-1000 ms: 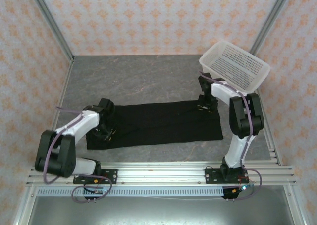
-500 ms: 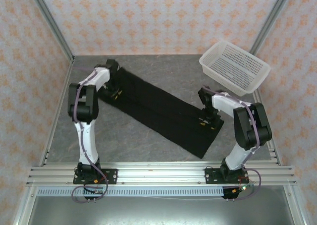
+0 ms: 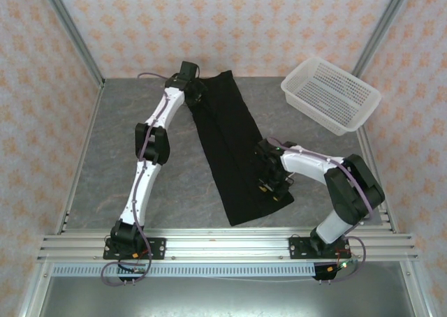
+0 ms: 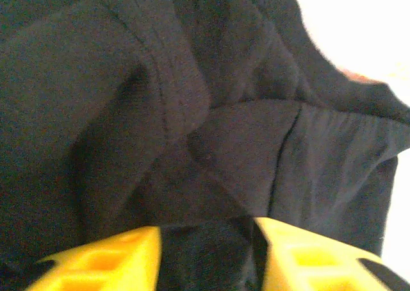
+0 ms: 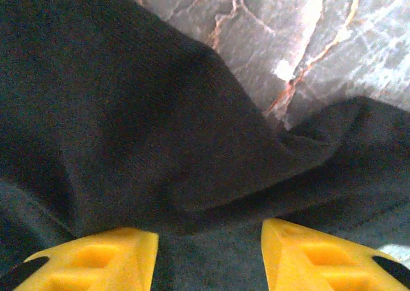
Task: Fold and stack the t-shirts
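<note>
Top view: black t-shirt (image 3: 230,149) in a folded strip from the table's (image 3: 140,121) far edge toward near right, left gripper (image 3: 194,86) at its far end, right gripper (image 3: 269,184) at its near end, white basket (image 3: 307,107) in the far right corner, apart; left wrist: yellow fingers (image 4: 102,259) parted, cloth bunched between, cannot tell if gripped; right wrist: fingers (image 5: 96,259) parted over cloth, likewise unclear

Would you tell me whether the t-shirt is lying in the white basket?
No, the t-shirt lies stretched on the table, apart from the basket.

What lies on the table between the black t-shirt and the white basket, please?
Nothing: in the top external view, that stretch of grey marbled table between the t-shirt and the basket is bare.
</note>
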Controlling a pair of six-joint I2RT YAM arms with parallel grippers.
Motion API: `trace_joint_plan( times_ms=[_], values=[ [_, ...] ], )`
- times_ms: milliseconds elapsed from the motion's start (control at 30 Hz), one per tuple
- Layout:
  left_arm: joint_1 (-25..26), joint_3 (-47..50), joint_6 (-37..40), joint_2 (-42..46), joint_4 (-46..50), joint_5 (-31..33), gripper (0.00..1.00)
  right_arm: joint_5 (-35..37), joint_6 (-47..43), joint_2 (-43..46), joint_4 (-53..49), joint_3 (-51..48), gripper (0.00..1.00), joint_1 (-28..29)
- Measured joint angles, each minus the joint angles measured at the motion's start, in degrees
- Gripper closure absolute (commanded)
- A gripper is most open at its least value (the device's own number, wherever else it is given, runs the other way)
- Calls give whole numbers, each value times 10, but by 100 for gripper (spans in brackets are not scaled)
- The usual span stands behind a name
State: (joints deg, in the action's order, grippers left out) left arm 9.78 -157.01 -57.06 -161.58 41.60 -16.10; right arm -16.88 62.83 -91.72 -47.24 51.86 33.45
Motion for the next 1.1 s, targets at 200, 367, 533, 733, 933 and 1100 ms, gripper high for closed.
trace_joint_plan(
  times_ms=[200, 367, 533, 733, 933, 1100],
  values=[
    [0, 90, -2, 93, 19, 16, 49, 36, -40, 43, -37, 80, 47, -5],
    [12, 344, -54, 304, -9, 10, 62, 53, -160, 53, -3, 125, 55, -42],
    [38, 481, -121, 384, -62, 1, 69, 48, -284, -51, 40, 204, 60, -75],
    [36, 419, -145, 268, -67, 6, 71, 38, -359, -184, 71, 302, 61, -75],
    [31, 295, -145, 167, -59, 13, 71, 35, -346, -236, 78, 290, 61, -76],
    [34, 178, -130, 87, -45, 4, 70, 22, -288, -202, 125, 238, 61, -75]
  ],
)
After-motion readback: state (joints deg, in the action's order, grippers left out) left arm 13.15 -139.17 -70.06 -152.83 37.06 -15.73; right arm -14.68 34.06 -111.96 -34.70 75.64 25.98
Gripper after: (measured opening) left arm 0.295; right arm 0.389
